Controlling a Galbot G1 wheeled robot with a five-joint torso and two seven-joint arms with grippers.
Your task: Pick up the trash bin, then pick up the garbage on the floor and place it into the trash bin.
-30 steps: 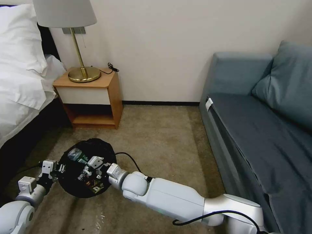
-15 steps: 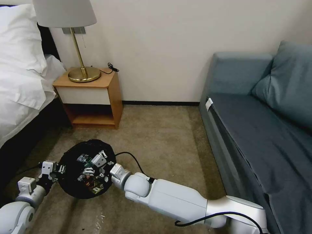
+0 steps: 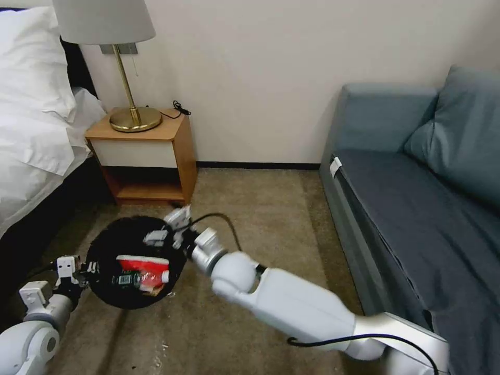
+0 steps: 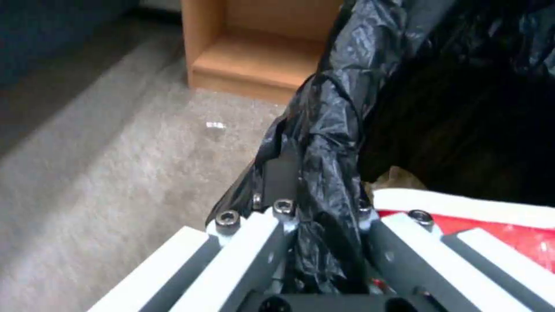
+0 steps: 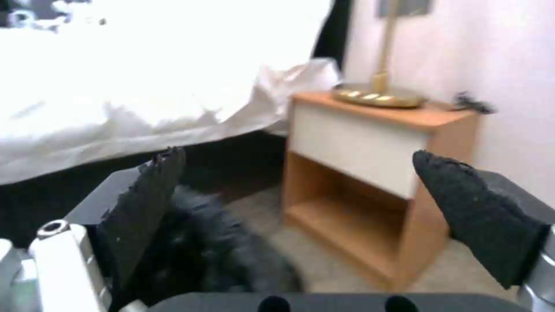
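Note:
The trash bin, lined with a crinkly black bag, hangs just above the carpet at the lower left. My left gripper is shut on its left rim, and the bag is pinched between its fingers. Inside lie garbage pieces: a red-and-white wrapper, a bottle with a green label and a scrap of brown paper. My right gripper is open and holds nothing, over the bin's far rim. Its black pads stand wide apart.
A wooden nightstand with a brass lamp stands against the wall beyond the bin. A bed with white linen runs along the left. A blue-grey sofa fills the right. Beige carpet lies open between them.
My right gripper has risen out of the bin and drawn back to its far rim, open. The red-and-white wrapper now lies uncovered inside. The bin has shifted slightly left.

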